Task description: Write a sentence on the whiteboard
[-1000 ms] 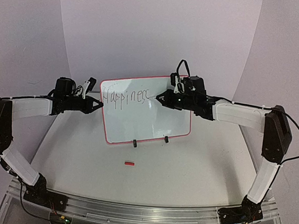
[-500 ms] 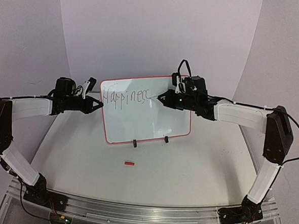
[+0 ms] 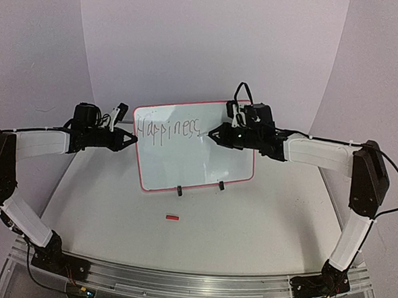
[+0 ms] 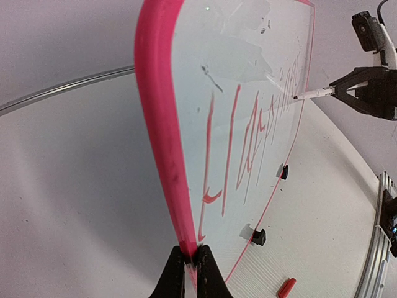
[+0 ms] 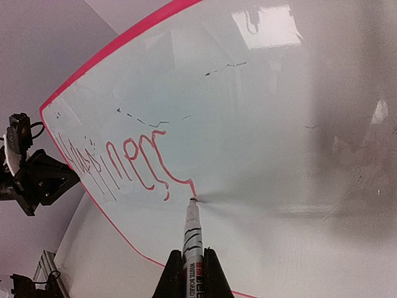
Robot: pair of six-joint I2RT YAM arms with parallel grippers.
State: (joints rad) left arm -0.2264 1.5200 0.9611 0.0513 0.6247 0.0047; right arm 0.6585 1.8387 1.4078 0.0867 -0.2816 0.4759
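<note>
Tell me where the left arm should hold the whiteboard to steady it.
The whiteboard by its thin left frame edge, approached from its left, where the left end effector pinches now: it stands upright on feet, and that side leaves the marker room.

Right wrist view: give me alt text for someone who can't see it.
The right hand holds a marker with its tip on the whiteboard, at the end of red handwriting that reads roughly "Happiness". At far left, the left hand grips the board's edge.
</note>
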